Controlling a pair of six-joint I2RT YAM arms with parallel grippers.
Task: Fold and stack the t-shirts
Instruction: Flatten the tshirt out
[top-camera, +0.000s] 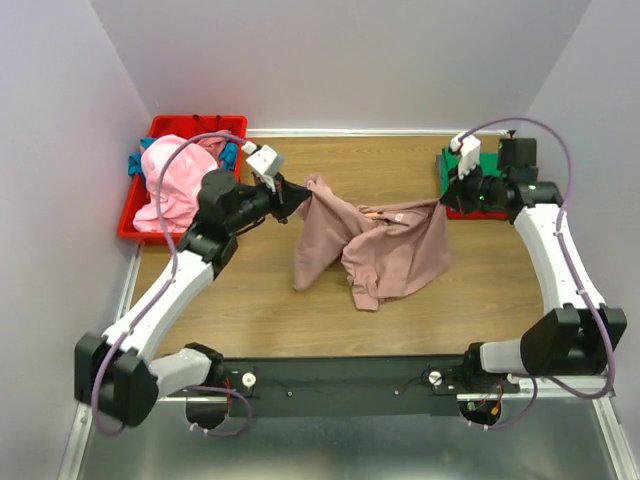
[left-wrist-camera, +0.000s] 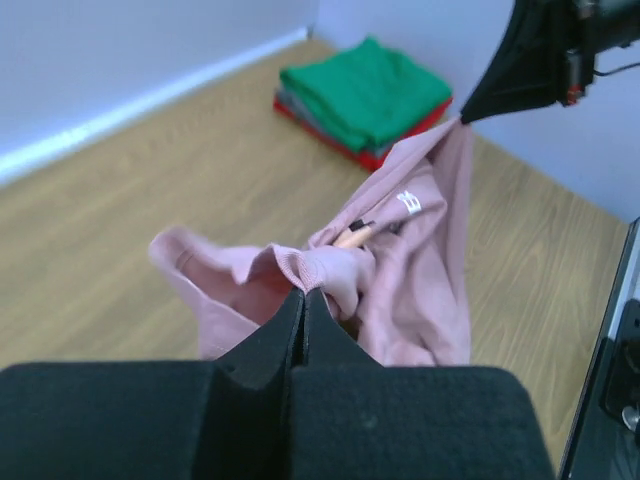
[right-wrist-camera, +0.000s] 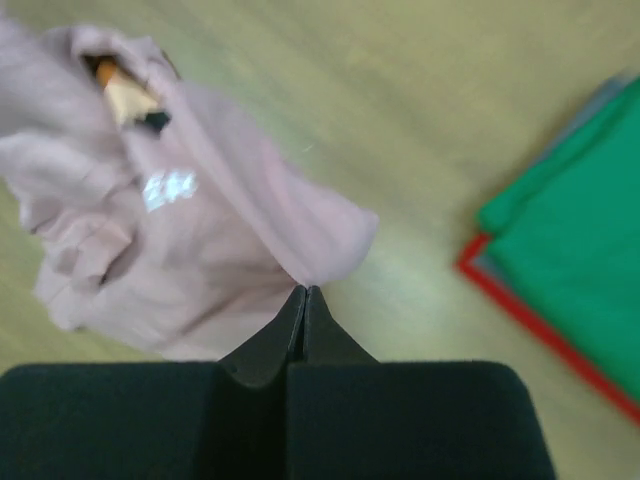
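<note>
A large dusty-pink t-shirt (top-camera: 375, 245) hangs crumpled between my two grippers above the wooden table. My left gripper (top-camera: 303, 197) is shut on its left edge; the left wrist view shows the pinched hem (left-wrist-camera: 305, 272) at the fingertips. My right gripper (top-camera: 443, 200) is shut on its right edge, with cloth (right-wrist-camera: 250, 215) at the fingertips in the right wrist view. A bit of white print (right-wrist-camera: 168, 188) shows on the shirt. A folded stack with a green t-shirt (top-camera: 487, 168) on top and red beneath lies at the back right, also in the left wrist view (left-wrist-camera: 365, 92).
A red plastic bin (top-camera: 152, 131) at the back left holds a brighter pink t-shirt (top-camera: 172, 185) and a blue one (top-camera: 136, 164). Walls close in the table at the back and sides. A black rail (top-camera: 340, 375) runs along the near edge.
</note>
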